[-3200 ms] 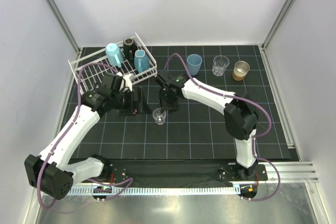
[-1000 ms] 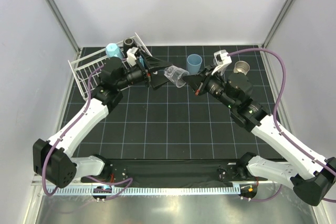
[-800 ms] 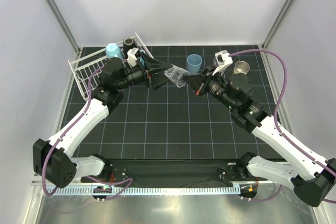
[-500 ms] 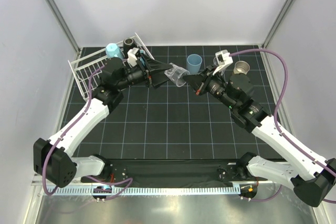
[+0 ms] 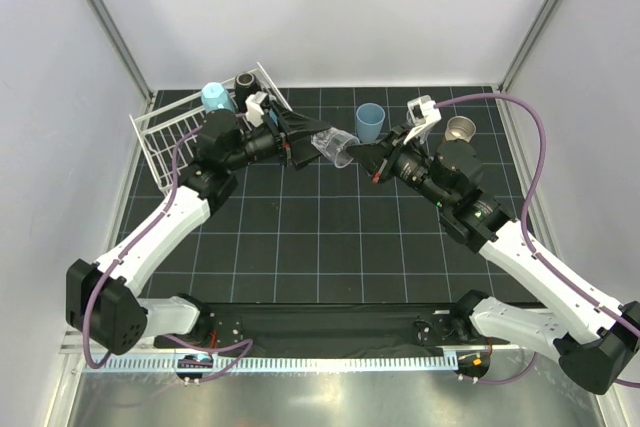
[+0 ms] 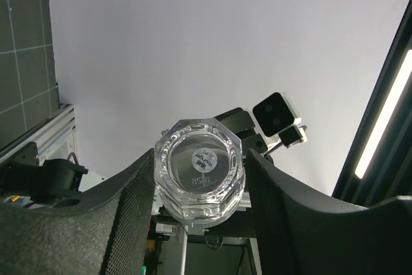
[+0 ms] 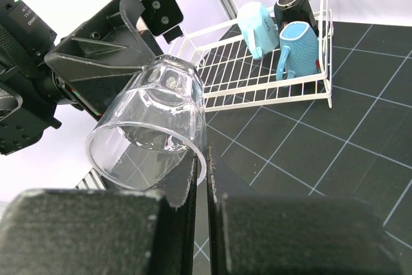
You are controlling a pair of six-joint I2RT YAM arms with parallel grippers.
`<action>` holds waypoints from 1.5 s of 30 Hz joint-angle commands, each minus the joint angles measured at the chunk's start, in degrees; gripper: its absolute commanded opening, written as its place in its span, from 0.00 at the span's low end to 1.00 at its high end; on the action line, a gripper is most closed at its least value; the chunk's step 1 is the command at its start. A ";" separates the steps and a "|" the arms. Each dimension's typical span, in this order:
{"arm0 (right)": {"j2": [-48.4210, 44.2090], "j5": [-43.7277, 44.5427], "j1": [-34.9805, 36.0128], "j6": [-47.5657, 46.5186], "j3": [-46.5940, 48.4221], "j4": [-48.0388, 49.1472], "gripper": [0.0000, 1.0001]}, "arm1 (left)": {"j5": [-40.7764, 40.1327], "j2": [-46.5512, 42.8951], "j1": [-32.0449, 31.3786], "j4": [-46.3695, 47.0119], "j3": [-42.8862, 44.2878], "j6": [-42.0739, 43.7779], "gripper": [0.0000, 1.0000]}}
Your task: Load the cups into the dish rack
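Note:
A clear glass (image 5: 335,144) hangs tilted in mid-air over the back of the mat, between my two grippers. My right gripper (image 5: 353,153) is shut on its rim (image 7: 201,159), one finger inside and one outside. My left gripper (image 5: 314,143) comes from the other side, and its fingers (image 6: 143,185) are closing around the thick base of the glass (image 6: 199,175). The white wire dish rack (image 5: 160,133) stands at the back left behind the left arm. In the right wrist view it holds a light blue mug (image 7: 297,46), another light blue cup (image 7: 255,20) and a black mug (image 7: 293,3).
A light blue tumbler (image 5: 370,122) stands on the black grid mat right behind the held glass. A brown metallic cup (image 5: 460,129) sits at the back right beside my right wrist. White walls enclose the back and both sides.
Three seconds ago the glass stood on the mat under my right gripper; now it is lifted and tipped. Over the last second the left fingers closed in on its base.

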 commanded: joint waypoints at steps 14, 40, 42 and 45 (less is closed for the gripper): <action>0.77 -2.71 0.70 -4.66 2.33 -1.50 0.04 | 0.82 1.23 -0.29 7.30 -0.30 -2.95 0.34; -9.93 20.15 0.43 1.76 3.65 -33.20 0.48 | -15.41 6.15 11.65 -35.41 18.67 47.10 0.00; -11.70 20.15 0.35 2.63 3.39 -35.41 0.48 | -20.52 8.16 12.45 -41.09 23.15 52.22 0.00; -15.04 20.50 0.43 2.81 2.77 -39.54 0.48 | -29.14 9.67 12.98 -43.15 26.15 60.75 0.00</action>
